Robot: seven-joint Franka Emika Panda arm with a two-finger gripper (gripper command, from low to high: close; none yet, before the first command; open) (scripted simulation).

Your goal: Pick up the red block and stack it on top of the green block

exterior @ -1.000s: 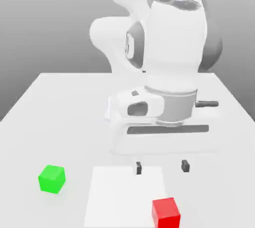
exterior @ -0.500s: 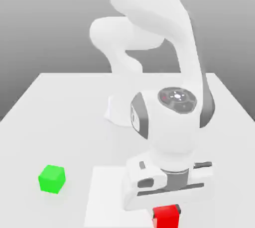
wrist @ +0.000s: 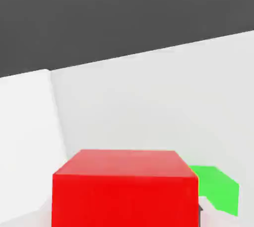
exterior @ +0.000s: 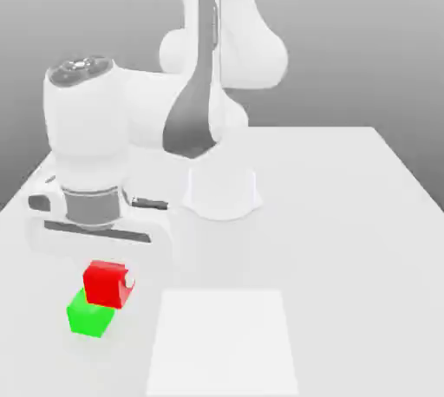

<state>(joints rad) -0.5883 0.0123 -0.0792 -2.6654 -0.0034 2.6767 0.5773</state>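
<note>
White table (exterior: 347, 213), grey backdrop. Arm base (exterior: 221, 191) stands mid-table toward the far side; the arm bends over to the exterior view's left, and its hand hangs above the near-left part of the table, pointing down.

Gripper (exterior: 107, 281): closed down on the red block (exterior: 105, 283). A pale fingertip (exterior: 129, 281) shows pressed against the block's right face in the exterior view; the block sits directly under the hand's body, carried.

Red block: near-left of the table, over the green block (exterior: 89, 316). Its lower edge overlaps the green block's top in the exterior view; whether the two touch or a small gap remains, cannot tell. It is not squarely lined up: the red block sits shifted a little to the exterior view's right and farther back than the green one.

Green block: resting on the table, near-left, well apart from the arm base.

Hand view: red block (wrist: 124, 189) close up in front, green block (wrist: 218, 189) peeking out past one side behind it.

A slightly brighter white square patch (exterior: 221, 343) marks the table surface at near centre, just to the right of the two blocks.
</note>
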